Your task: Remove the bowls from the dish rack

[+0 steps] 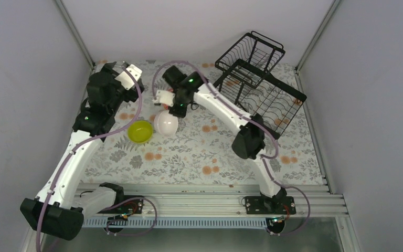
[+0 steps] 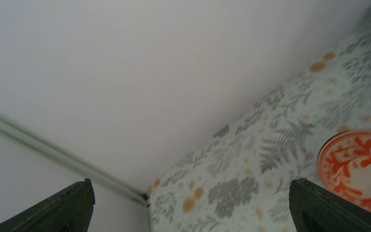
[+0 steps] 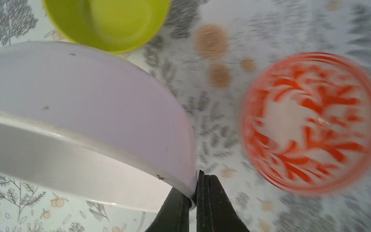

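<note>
Right gripper (image 1: pixel 172 108), seen overhead, clamps the plain white bowl (image 1: pixel 166 123) beside the lime-yellow bowl (image 1: pixel 140 131), well apart from the black wire dish rack (image 1: pixel 262 79). Left wrist: my left gripper (image 2: pixel 188 212) gapes empty near the red-patterned bowl (image 2: pixel 357 169). Right wrist: jaws pinch the white rim.

Overhead; both wrist-views on patterned bowl (image 3: pixel 314 121)

Lit brightly and evenly, diffuse, from above. Soft, faint shadows beneath the arms on the tablecloth (image 1: pixel 189 157) in the top view; sharp throughout there. Smeared by motion in both wrist views: print streaked, red-patterned bowl (image 3: pixel 314 121) blurred. Out of focus close to the right wrist lens: white bowl (image 3: pixel 77 121), pale sheen along rim.
</note>
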Motion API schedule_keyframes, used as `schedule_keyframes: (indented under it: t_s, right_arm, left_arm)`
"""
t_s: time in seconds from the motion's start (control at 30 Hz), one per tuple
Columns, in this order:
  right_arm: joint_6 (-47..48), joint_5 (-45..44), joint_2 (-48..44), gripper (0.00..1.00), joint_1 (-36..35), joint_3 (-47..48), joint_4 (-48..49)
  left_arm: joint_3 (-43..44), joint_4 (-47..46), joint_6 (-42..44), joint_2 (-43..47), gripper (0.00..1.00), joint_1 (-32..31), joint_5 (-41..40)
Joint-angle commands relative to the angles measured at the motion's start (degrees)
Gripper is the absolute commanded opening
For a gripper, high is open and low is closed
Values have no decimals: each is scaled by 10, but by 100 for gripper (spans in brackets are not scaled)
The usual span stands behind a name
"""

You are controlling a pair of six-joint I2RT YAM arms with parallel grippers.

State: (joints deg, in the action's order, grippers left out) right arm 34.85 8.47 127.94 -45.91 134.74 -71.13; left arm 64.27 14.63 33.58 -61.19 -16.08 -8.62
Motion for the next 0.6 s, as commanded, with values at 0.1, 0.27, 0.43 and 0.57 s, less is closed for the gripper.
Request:
schedule_keyframes:
  t_s: [0.1,0.27,0.43,0.57]
  right_arm:
    - [19,-24,76,3,-71,60,-7]
    - [3,-45,90,3,-93,70,70]
    - [5,-68,88,3,-96,60,110]
    - [-4,-83,100,3,-97,69,123]
  left_arm:
    - [34,58,24,12,100,97,3]
    - [40,41,7,16,100,176,-23]
    - [9,32,9,11,100,216,-32]
    - [-21,18,-2,11,100,242,-12]
